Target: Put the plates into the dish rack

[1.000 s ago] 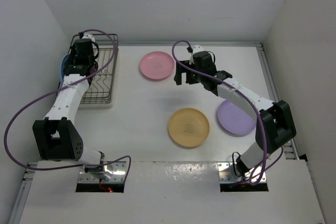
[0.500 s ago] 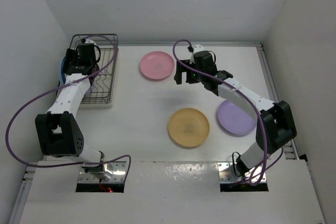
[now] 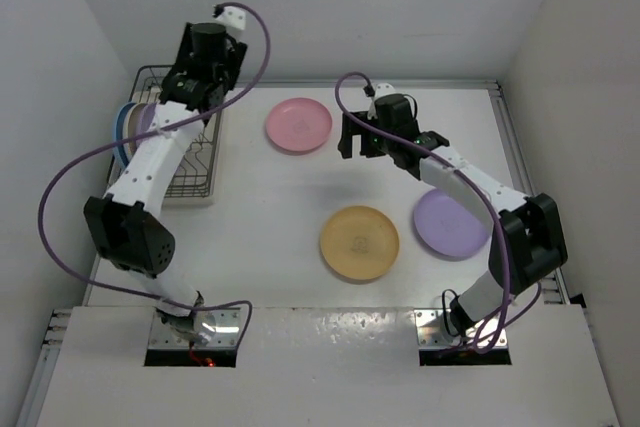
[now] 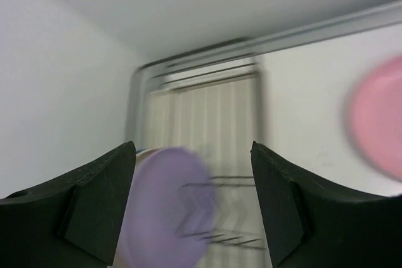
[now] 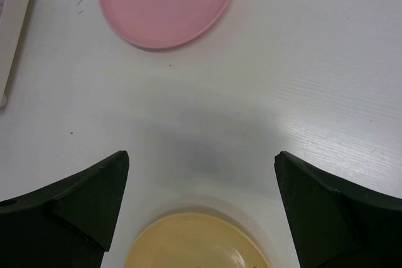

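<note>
Pink plate lies flat close to the left of the wide-open, empty right gripper, far nearer it than the open left gripper above the dish rack.

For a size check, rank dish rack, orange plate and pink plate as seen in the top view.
Largest dish rack, then orange plate, then pink plate; the pink lies farther away, so the plates' order is unsure.
</note>
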Tool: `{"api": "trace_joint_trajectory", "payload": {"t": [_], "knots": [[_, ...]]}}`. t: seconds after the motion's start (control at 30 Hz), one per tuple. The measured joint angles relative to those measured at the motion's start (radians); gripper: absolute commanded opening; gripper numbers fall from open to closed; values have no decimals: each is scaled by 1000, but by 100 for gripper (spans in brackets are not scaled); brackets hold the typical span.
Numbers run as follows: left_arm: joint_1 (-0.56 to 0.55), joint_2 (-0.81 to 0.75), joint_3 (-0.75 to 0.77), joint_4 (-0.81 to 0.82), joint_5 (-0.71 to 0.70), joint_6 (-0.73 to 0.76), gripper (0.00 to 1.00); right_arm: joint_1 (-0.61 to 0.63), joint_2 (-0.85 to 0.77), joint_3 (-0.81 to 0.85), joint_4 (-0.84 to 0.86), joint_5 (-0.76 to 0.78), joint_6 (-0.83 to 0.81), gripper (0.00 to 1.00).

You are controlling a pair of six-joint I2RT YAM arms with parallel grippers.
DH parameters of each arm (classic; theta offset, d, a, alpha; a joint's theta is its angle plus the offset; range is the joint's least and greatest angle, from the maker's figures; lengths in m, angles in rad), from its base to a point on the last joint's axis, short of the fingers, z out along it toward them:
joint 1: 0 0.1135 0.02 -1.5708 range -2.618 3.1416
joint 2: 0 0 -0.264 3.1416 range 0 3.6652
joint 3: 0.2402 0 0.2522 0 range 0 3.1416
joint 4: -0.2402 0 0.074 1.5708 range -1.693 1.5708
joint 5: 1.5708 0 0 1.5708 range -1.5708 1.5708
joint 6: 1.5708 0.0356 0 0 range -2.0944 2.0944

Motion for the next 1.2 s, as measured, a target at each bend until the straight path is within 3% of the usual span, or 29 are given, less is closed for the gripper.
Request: {"api": "trace_joint_trajectory", "payload": {"t": [0.33, 0.47, 0.63, 0.73, 0.8, 0.97, 1.0, 1.1, 1.2], "knots": [[-48, 524, 192, -71, 446, -295, 77, -57, -101, 2, -111, 51, 14, 99], [-48, 691, 271, -100, 482, -370, 75, -57, -160, 2, -150, 88, 14, 99], [-42, 756, 306, -104, 467, -407, 72, -57, -216, -10, -172, 131, 21, 99], [-32, 768, 307, -97, 454, -426, 65, -57, -235, -22, -185, 145, 29, 99], [-26, 774, 304, -97, 454, -431, 53, -57, -237, -24, -191, 151, 35, 99], [-17, 774, 282, -98, 463, -445, 42, -56, -237, -26, -194, 156, 48, 99], [-15, 774, 278, -97, 466, -447, 29, -56, -237, -26, -193, 156, 48, 99], [-10, 770, 276, -64, 481, -470, 0, -53, -237, -26, -193, 156, 49, 99], [-4, 756, 276, -51, 516, -480, 0, -50, -237, -26, -192, 156, 48, 99]]}}
